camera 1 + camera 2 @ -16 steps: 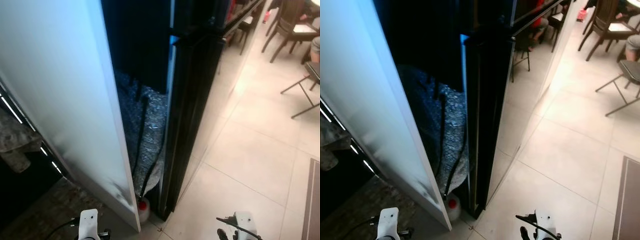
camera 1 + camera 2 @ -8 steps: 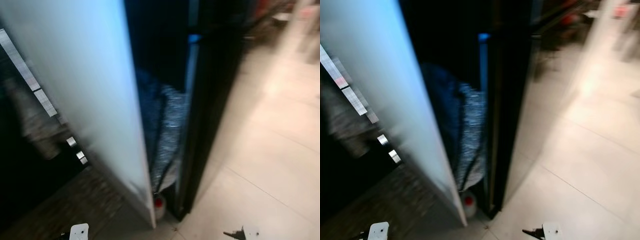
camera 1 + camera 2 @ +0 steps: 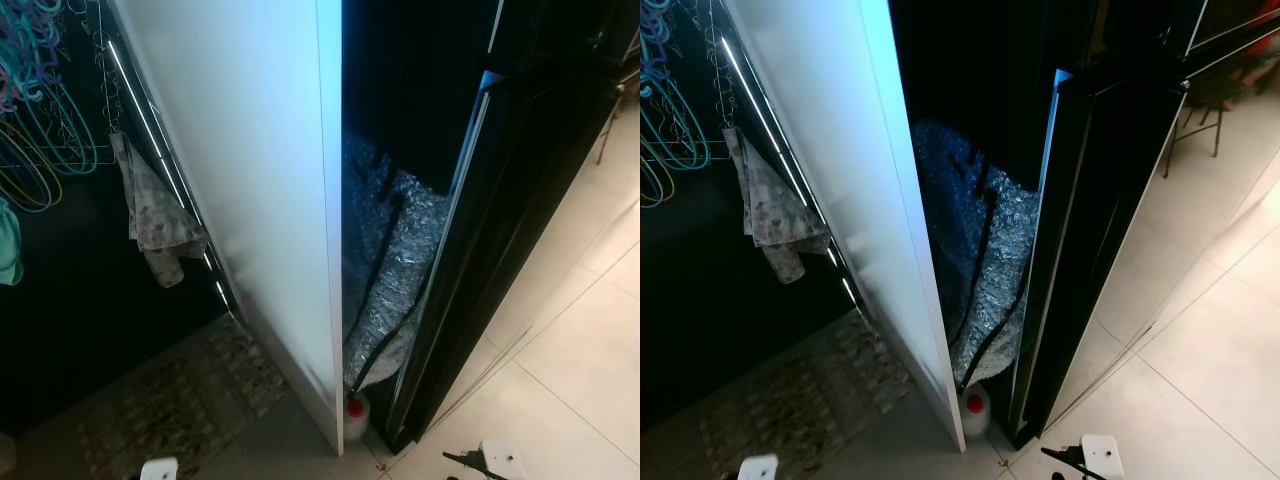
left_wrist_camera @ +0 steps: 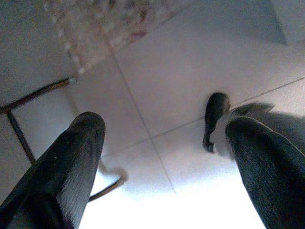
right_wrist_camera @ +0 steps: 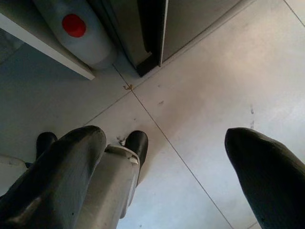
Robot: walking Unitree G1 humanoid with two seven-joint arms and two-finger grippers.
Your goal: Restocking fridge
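1. The left end effector (image 4: pixel 162 157) hangs low over the pale tiled floor (image 4: pixel 190 62), its two black fingers (image 4: pixel 71 162) spread wide with nothing between them; a patterned rug edge (image 4: pixel 90 24) and a thin dark metal chair leg (image 4: pixel 19 129) lie below it.
2. The right end effector (image 5: pixel 167 176) also hangs over the tiles, fingers (image 5: pixel 71 167) wide apart and empty. The robot's own dark foot (image 5: pixel 138 145) stands on the floor beneath it.
3. Just ahead of that foot, a white plastic jug with a red cap (image 5: pixel 78 28) stands on the floor at the foot of the tall white panel (image 3: pixel 830 180), in the gap between the panel and the tall glossy black fridge (image 3: pixel 1100 230).
4. The fridge stands to the right of the panel, its narrow side edge turned to the camera and its door closed.
5. Behind the jug, crinkled silver bubble-foil sheeting (image 3: pixel 985 260) fills the gap, with black cables (image 3: pixel 985 245) running down it.
6. Left of the panel, a worn patterned rug (image 3: pixel 170 400) lies on the floor; above it a mottled grey cloth (image 3: pixel 155 225) hangs beside a slanted metal rail (image 3: pixel 150 130).
7. Farther up in the left corner, teal and purple wire hangers (image 3: pixel 40 110) hang against the dark.
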